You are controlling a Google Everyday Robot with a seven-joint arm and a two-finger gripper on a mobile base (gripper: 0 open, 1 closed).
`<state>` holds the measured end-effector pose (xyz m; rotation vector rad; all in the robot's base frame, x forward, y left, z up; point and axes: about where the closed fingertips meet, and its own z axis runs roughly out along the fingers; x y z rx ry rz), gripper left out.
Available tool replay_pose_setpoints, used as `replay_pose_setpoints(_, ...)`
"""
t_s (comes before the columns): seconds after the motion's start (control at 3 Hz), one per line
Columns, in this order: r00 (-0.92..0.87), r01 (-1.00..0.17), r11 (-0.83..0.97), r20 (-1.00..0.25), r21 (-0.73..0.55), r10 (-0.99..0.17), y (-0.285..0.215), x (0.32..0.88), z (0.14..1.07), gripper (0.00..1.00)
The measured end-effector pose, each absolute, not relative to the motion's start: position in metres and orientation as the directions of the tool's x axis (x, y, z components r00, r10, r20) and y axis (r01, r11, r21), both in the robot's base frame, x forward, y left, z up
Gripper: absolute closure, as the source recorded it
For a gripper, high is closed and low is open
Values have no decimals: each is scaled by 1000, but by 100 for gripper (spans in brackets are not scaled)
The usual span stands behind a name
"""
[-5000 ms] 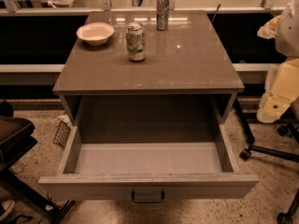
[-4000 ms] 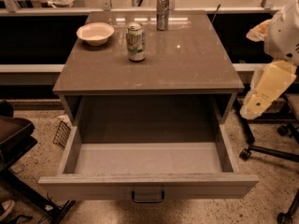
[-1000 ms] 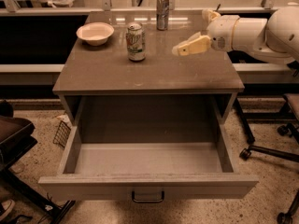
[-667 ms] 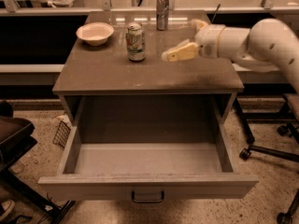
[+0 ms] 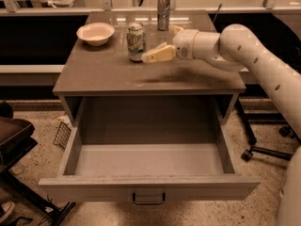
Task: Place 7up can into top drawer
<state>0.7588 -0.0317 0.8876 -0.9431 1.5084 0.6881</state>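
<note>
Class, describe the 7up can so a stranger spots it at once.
Start at the cabinet top above the open top drawer. The 7up can stands right of the white bowl, the gripper beside it. Unlike the slimmer silver can behind, it is green-labelled.

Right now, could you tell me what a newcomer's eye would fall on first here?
The top drawer, pulled wide open, fills the foreground. Above it, the white arm reaches in from the right, its gripper close beside the 7up can on the cabinet top.

The 7up can (image 5: 135,42) (green and white, silver top) is standing upright above the top drawer (image 5: 150,188), which is sitting wide open; the gripper (image 5: 151,56) is hovering just beside the can.
</note>
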Motion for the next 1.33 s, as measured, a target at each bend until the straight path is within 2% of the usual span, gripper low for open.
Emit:
replay_pose_setpoints(0.67,19,-901,423,-984,-93,-176,26,785,897,2)
replay_pose_setpoints(1.0,13,-905,416,-986,-83,-168,41,792,896,31)
replay_pose_setpoints(1.33,13,-907,413,-986,-82,-168,43,791,896,54)
